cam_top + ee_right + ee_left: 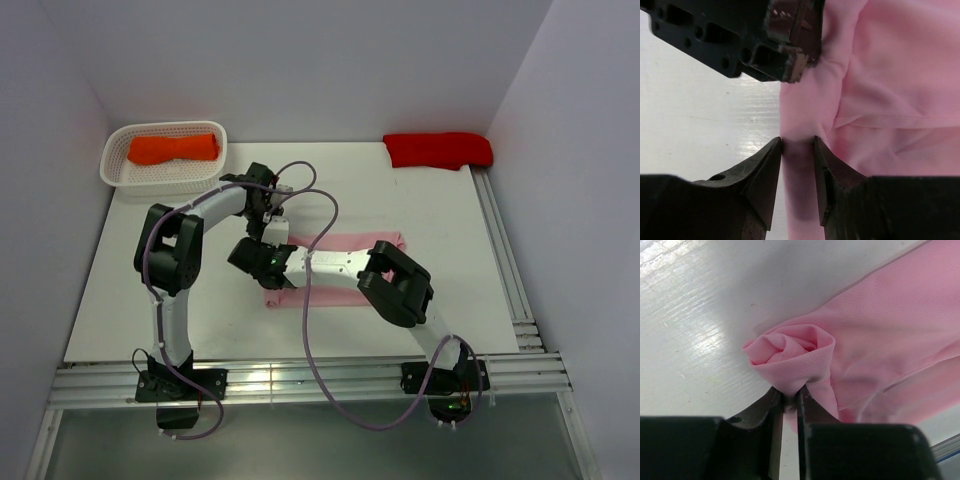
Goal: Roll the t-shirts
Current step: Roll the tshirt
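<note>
- This was a robot lab's test cell — not a home or a shop.
- A white table (120,300) stood boxed in by plain pale walls (300,60) on three sides.
- Metal rails (320,382) ran along its near edge, with the left arm (168,300) and right arm (400,285) bolted there.
- Loose purple cables (305,320) looped over the work surface.
- The only goods were props — a pink shirt (385,243), a red shirt (438,149), and an orange shirt (172,148) in a white basket (112,170).
</note>
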You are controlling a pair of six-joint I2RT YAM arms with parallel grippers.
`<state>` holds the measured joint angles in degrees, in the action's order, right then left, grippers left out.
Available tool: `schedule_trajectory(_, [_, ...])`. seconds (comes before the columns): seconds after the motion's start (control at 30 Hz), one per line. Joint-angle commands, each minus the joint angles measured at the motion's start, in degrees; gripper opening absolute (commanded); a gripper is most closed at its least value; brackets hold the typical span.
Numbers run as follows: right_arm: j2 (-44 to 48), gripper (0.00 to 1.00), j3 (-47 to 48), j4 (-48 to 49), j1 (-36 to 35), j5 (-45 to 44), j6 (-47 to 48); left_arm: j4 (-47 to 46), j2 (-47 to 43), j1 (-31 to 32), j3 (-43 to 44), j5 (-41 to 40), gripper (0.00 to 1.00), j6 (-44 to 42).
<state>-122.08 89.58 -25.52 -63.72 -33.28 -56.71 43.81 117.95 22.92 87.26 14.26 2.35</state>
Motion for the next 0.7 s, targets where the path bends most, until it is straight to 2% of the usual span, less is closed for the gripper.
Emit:
schedule_trajectory(0.0, [-1.58, 0.41, 2.70, -7.07, -0.79, -2.58, -1.12, 0.66, 2.02, 0.29, 0.98, -3.54, 0.20, -1.38])
schedule_trajectory(0.3, [-6.06, 0.47, 8.15, -15.51, -2.72, -2.41, -0.95, 1.10, 2.72, 0.29, 2.29, -2.84, 0.40, -1.29])
schedule_trajectory(0.5, [-7.38, 0.47, 8.86, -16.84, -3.07, -2.14, -1.21, 1.98, 3.60, 0.29, 4.14, -2.05, 0.45, -1.12])
schedule_trajectory(0.53, [-7.55, 0.45, 8.68, -16.67, -3.07, -2.14, -1.21, 2.24, 3.86, 0.29, 4.49, -1.78, 0.46, -1.12])
schedule_trajectory(0.63, [-6.77, 0.33, 7.11, -14.74, -3.07, -1.53, -1.39, 2.94, 3.78, 0.20, 5.46, -1.00, 0.50, -1.29])
schedule_trajectory(0.67, [-5.63, 0.23, 6.32, -13.69, -3.07, -1.09, -1.39, 3.12, 3.69, 0.11, 5.81, -0.47, 0.52, -1.64])
